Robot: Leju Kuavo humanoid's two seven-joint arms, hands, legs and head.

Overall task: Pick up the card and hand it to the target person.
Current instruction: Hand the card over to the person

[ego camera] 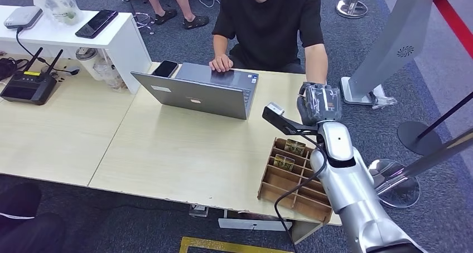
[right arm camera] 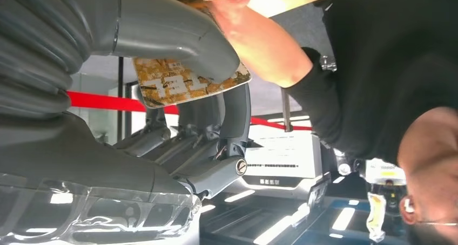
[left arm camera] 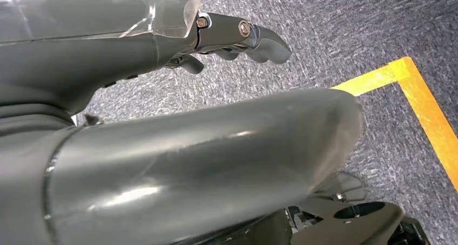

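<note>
A person in a black shirt sits at the far side of a pale wooden desk, one hand resting on an open grey laptop. A dark phone lies just beside the laptop. Near the desk's front right corner stands a brown slotted box with a few patterned cards standing in its far slots.

The right robot hand is raised over the desk's right edge, between the box and the person's forearm, which reaches toward it. In the right wrist view the card, gold and brown with pale lettering, is pinched between the thick thumb and the darker fingers. The person's arm is close behind the card; whether it touches the card cannot be told. The thumb covers part of the card's face, so its lettering is hard to read.

The left robot hand hangs over grey carpet near a yellow floor line, fingers loosely curled and holding nothing.

To the left, a white shelf carries another phone, and a black router sits on a neighbouring desk. Another person's sandalled feet are in view near the top edge.
</note>
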